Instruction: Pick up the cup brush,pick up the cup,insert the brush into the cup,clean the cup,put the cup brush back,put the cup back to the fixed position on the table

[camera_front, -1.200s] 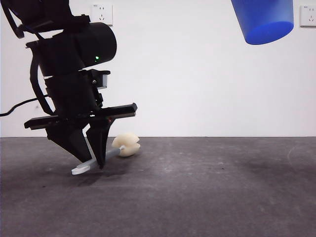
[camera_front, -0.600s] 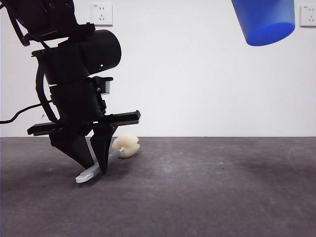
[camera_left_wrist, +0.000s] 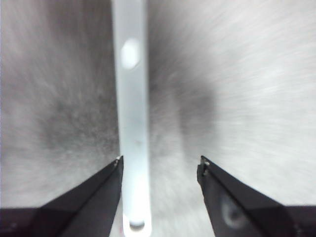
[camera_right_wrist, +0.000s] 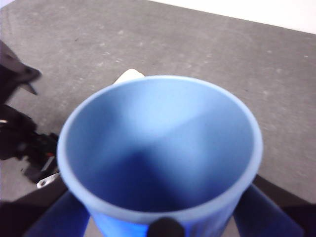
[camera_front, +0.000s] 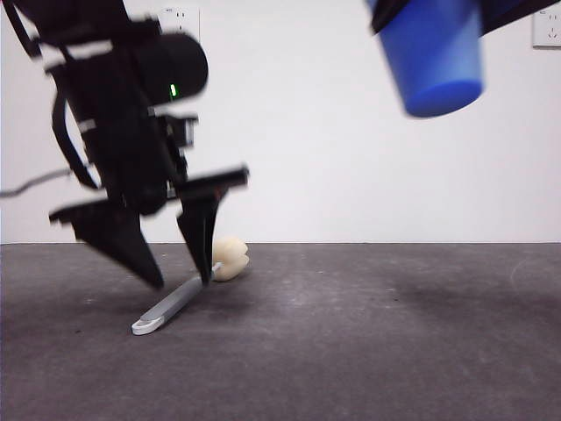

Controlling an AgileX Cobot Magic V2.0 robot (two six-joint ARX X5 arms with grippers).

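The cup brush [camera_front: 175,303] lies on the table [camera_front: 377,351], its white looped end nearest the camera and its cream sponge head [camera_front: 230,259] behind. My left gripper [camera_front: 182,282] stands over the grey handle with its jaws open, one on each side. In the left wrist view the handle [camera_left_wrist: 132,123] runs beside one jaw of the left gripper [camera_left_wrist: 160,165], which grips nothing. My right gripper [camera_front: 436,22] is shut on the blue cup [camera_front: 432,61] and holds it high at the upper right, tilted. The right wrist view looks into the empty cup [camera_right_wrist: 158,148].
A white wall with two sockets [camera_front: 547,26] stands behind the table. The right wrist view shows the sponge head [camera_right_wrist: 129,75] past the cup's rim and the black left arm [camera_right_wrist: 19,138] beside it.
The left jaws have opened and let go of the brush handle, which now rests flat on the table. The right gripper has moved the cup left and lower.
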